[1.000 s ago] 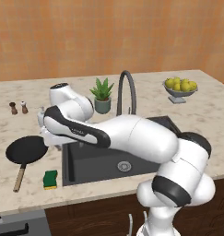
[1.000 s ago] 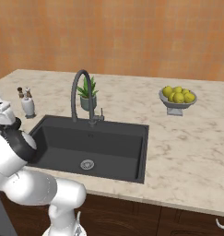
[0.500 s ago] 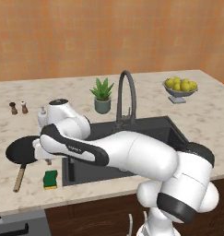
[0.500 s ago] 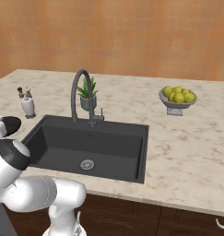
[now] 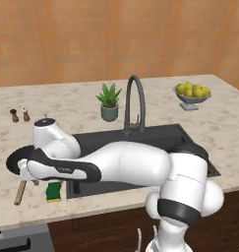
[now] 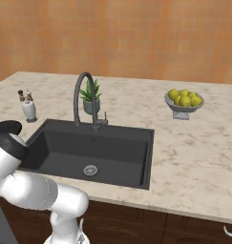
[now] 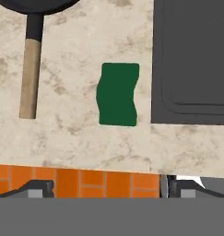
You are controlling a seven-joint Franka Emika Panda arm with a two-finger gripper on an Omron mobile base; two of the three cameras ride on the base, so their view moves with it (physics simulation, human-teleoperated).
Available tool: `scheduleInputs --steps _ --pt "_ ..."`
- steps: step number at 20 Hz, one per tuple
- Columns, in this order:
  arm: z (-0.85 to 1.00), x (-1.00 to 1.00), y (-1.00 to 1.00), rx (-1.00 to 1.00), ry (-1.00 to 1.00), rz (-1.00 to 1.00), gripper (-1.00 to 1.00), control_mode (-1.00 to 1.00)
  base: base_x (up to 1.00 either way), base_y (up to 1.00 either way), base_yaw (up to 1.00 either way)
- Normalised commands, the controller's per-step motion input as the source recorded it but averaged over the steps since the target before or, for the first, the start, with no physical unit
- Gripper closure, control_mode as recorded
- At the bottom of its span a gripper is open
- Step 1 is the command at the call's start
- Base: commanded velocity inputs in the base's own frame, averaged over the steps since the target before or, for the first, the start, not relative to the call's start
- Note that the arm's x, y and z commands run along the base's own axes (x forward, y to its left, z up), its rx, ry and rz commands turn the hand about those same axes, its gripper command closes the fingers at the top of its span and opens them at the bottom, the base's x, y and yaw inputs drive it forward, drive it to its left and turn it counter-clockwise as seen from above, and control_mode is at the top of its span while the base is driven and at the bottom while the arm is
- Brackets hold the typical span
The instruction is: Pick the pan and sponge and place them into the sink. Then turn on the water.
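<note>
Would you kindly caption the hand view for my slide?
Open end effector above the sponge, between the pan handle and the sink.

Rendered frames: flat, even, bright light, no glare; faint soft shadows on the beige marble counter [image 5: 224, 128]; slightly soft, low-resolution edges.

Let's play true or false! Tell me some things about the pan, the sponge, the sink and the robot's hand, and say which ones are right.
1. The sponge lies on the counter between the pan handle and the sink. True.
2. The pan is in the sink. False: it sits on the counter left of the sink.
3. Water runs from the faucet. False: no stream shows.
4. The gripper is open and holds nothing. True.
5. The sponge is red. False: its top is green.
</note>
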Motion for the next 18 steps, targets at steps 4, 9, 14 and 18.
scheduleInputs --steps 4,9,14,18 --pt "-0.42 0.08 0.55 -0.04 0.00 0.00 -1.00 -1.00 0.00 0.00 0.00" --pt "-0.26 0.12 0.60 -0.02 0.03 0.00 -1.00 -1.00 0.00 0.00 0.00" --pt "-0.33 0.08 0.49 -0.02 0.00 0.00 -1.00 -1.00 0.00 0.00 0.00" --pt "-0.16 0.17 0.45 -0.01 0.06 0.00 -1.00 -1.00 0.00 0.00 0.00"
